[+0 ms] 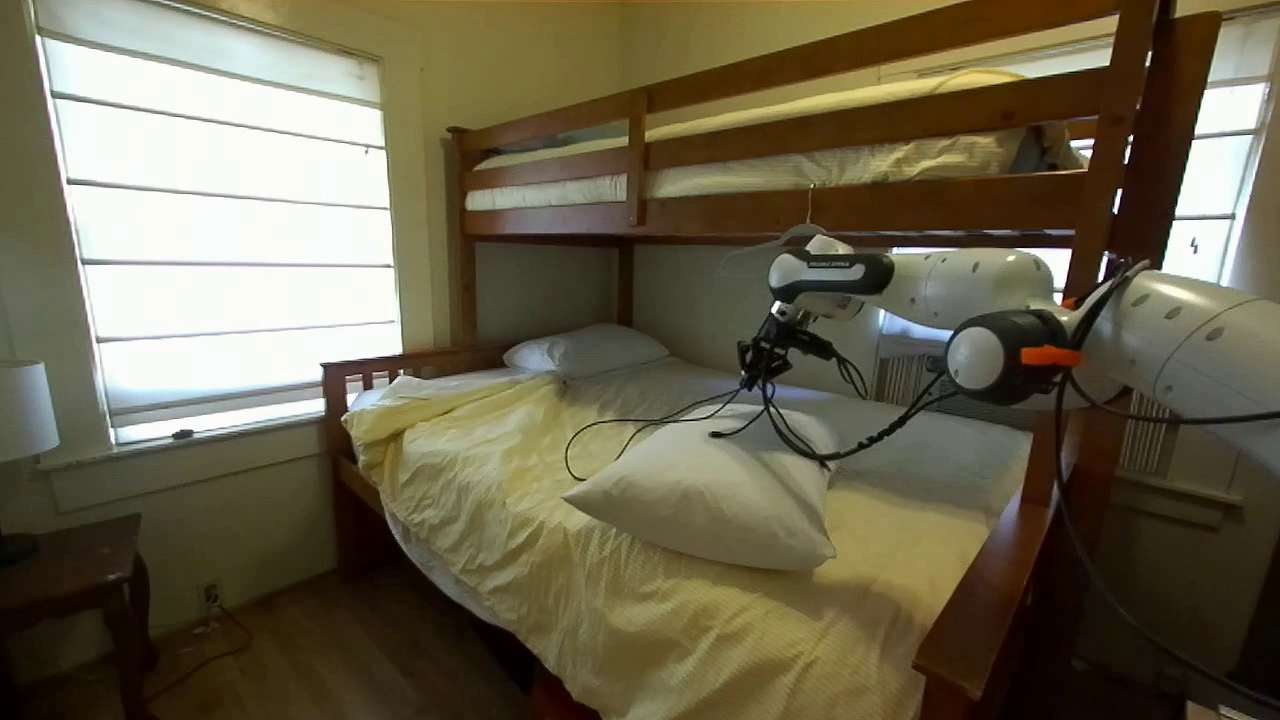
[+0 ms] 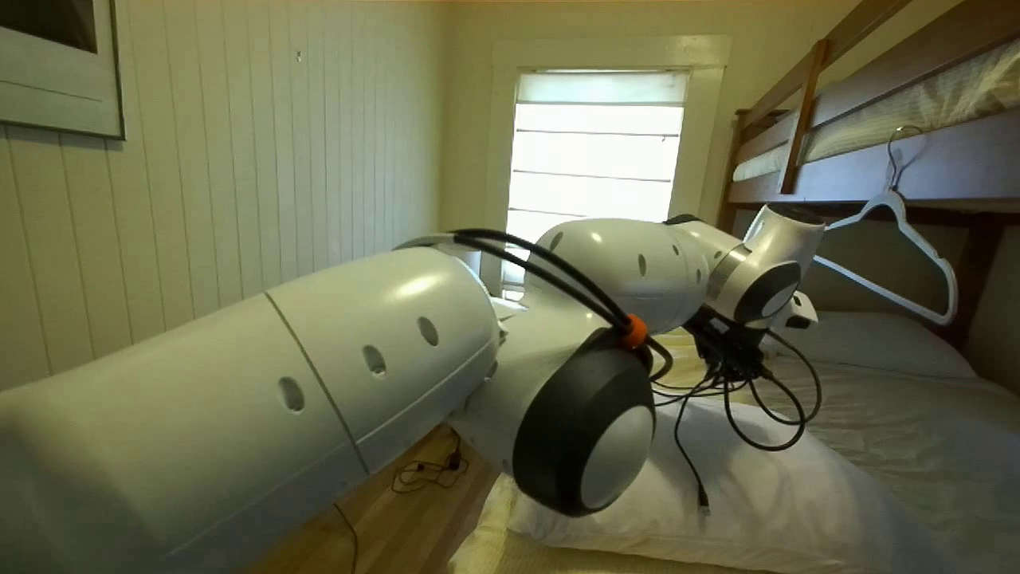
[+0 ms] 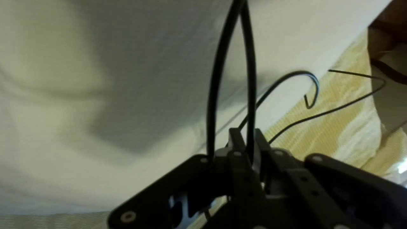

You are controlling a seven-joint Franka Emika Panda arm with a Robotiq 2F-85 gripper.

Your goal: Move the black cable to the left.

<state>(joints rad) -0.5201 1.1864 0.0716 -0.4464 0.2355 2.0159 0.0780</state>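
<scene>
The gripper (image 3: 247,137) stands narrow, its fingertips (image 3: 234,141) pinching the black cable (image 3: 251,79) above the near white pillow (image 1: 720,495) on the lower bunk (image 1: 1000,605). In an exterior view, the white robot arm (image 1: 985,280) extends from the right and loose loops of the cable run left past the pillow's edge, over the pale yellow bedspread (image 1: 470,480); whether they touch the cloth I cannot tell. At far left there a lamp (image 1: 22,412) stands on a wooden side table (image 1: 85,545) near a shaded window (image 1: 240,235), and a second pillow (image 1: 590,350) lies farther back. In an exterior view, a cable strand drops over the near pillow and ends in a small connector (image 2: 704,501), while at right a white clothes hanger (image 2: 892,201) hangs from the upper bunk's rail (image 2: 972,167).
</scene>
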